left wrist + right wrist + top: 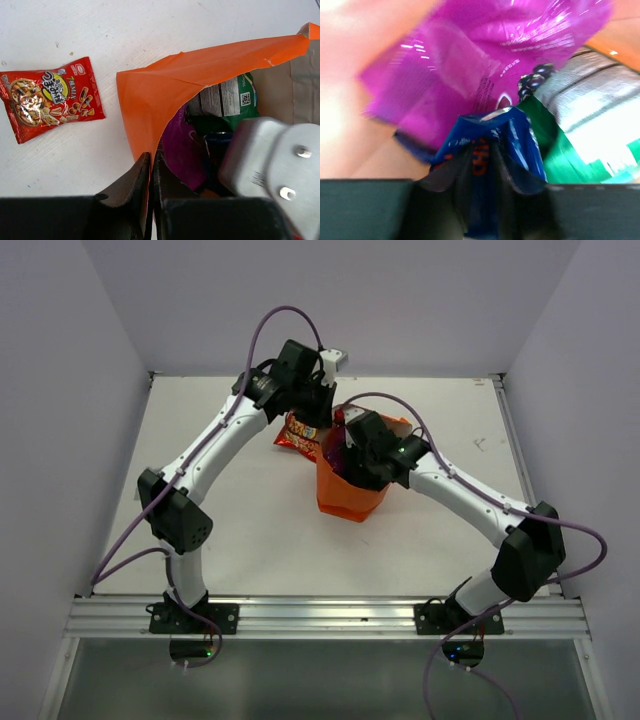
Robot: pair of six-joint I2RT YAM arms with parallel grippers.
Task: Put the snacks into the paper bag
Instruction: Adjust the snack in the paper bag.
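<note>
From above, the orange paper bag (352, 500) stands upright near the middle of the white counter (240, 520), its mouth open. The left gripper (322, 428) reaches down to the bag's far rim, and the right gripper (350, 455) dips into the mouth from the right. A red packet (297, 435) lies flat on the counter just beyond the bag, partly hidden by the left arm. In the left wrist view, the left gripper is pressed together on the orange wall of the bag, whose edge runs down between its two dark fingers. The rim is pulled up into a peak. The red packet lies face up outside the bag, to the left. Inside are a magenta packet (184, 150), a green-and-white packet (225, 102) against the pale inner wall, and a dark blue packet (218, 142) between them, beside the grey body of the right gripper. In the right wrist view, blurred in places, the right gripper pinches the crumpled upper end of the dark blue packet inside the bag. The magenta packet fills the space above it, and the green-and-white one lies to its right.
</note>
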